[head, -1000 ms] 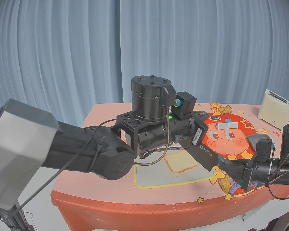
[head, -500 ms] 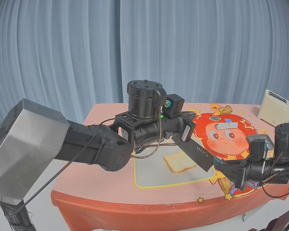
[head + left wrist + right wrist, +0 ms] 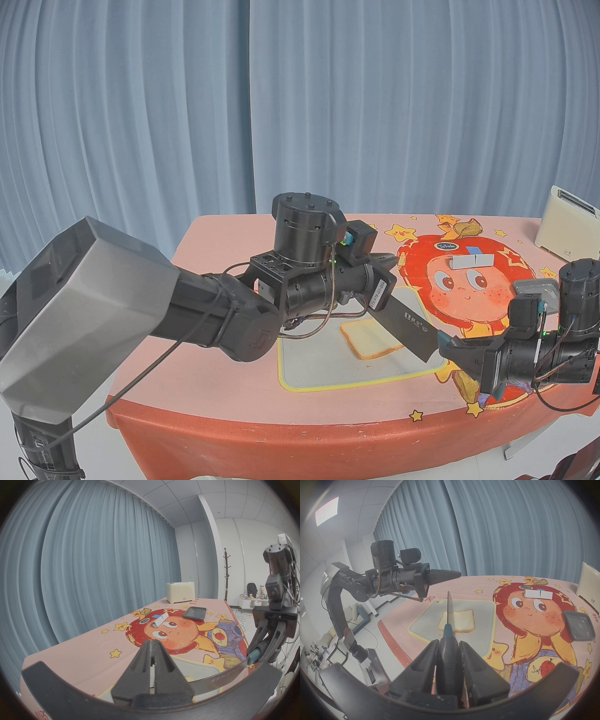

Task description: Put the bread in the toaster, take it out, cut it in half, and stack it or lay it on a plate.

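bread: whole slice flat on cutting board, uncut | knife: blade over board, handle clenched by fingers of right gripper | left gripper: above board, fingers pressed together, empty | plate: apart from board, robot's right | progress: toaster step likely past; cutting, plating remain

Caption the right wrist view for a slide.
Right gripper holds the knife over the bread slice on the cutting board, the shut left gripper hovering beyond.

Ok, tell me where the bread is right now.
In the head view the bread lies flat on the cutting board, mid-table, close by the blade of the knife in the right gripper.
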Available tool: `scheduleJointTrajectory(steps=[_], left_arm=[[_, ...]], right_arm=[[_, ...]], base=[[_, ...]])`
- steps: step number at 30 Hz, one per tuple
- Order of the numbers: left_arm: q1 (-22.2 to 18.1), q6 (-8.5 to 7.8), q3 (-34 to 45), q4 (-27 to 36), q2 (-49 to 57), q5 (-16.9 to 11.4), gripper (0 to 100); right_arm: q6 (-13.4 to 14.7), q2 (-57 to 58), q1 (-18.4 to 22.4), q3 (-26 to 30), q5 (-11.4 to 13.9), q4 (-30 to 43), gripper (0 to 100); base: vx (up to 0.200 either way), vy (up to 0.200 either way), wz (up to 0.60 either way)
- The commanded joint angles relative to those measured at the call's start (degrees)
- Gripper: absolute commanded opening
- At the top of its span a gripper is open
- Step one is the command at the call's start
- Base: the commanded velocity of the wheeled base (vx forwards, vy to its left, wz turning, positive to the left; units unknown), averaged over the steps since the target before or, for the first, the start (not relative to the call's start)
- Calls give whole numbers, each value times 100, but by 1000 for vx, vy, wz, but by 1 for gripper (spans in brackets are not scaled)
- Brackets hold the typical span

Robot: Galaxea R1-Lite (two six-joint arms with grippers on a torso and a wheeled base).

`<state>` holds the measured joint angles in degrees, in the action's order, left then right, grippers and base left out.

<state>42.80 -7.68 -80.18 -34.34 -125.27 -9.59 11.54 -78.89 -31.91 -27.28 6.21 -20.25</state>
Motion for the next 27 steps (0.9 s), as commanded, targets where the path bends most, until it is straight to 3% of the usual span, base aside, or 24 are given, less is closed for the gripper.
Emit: scheduleJointTrajectory(steps=[1,27], left_arm=[[35,3,28,-2,-103,1,0],[97,-5,-24,-38,-419,45,0]], right_arm=[[-3,-39,-8,4,4,12,0],[-21,-233,10,-23,4,-67,0]], base=[[0,0,0],[0,0,0]])
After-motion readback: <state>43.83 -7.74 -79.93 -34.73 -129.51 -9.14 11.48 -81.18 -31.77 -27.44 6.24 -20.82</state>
